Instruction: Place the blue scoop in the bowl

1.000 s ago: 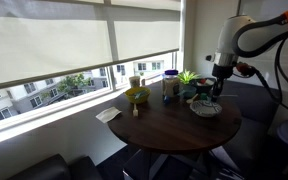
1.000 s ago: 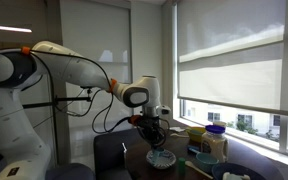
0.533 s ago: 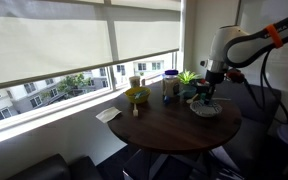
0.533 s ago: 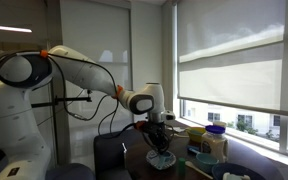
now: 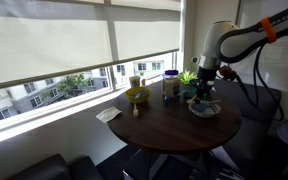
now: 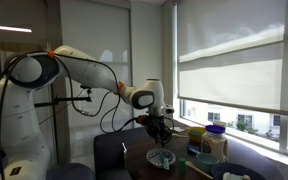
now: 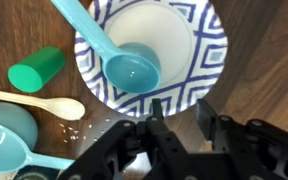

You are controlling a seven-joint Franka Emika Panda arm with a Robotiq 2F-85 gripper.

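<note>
The bowl (image 7: 210, 60) is wide and shallow, white inside with a blue zigzag rim, and stands on the round wooden table. The blue scoop (image 7: 132, 68) lies in it, cup in the middle and handle sticking out over the rim to the upper left. My gripper (image 7: 180, 110) is open and empty, just above the bowl's near rim and not touching the scoop. In both exterior views my gripper (image 5: 205, 93) (image 6: 161, 135) hangs a little above the bowl (image 5: 205, 109) (image 6: 161, 158).
Beside the bowl lie a green cylinder (image 7: 36, 69), a wooden spoon (image 7: 34, 103) and a teal cup (image 7: 6, 130). A yellow-green bowl (image 5: 136, 96), jars, a small plant (image 5: 188, 78) and a paper (image 5: 108, 115) sit toward the window. Chairs surround the table.
The arm has shifted its pose and the gripper has drifted slightly toward the window side while staying over the bowl. The bowl has not moved.
</note>
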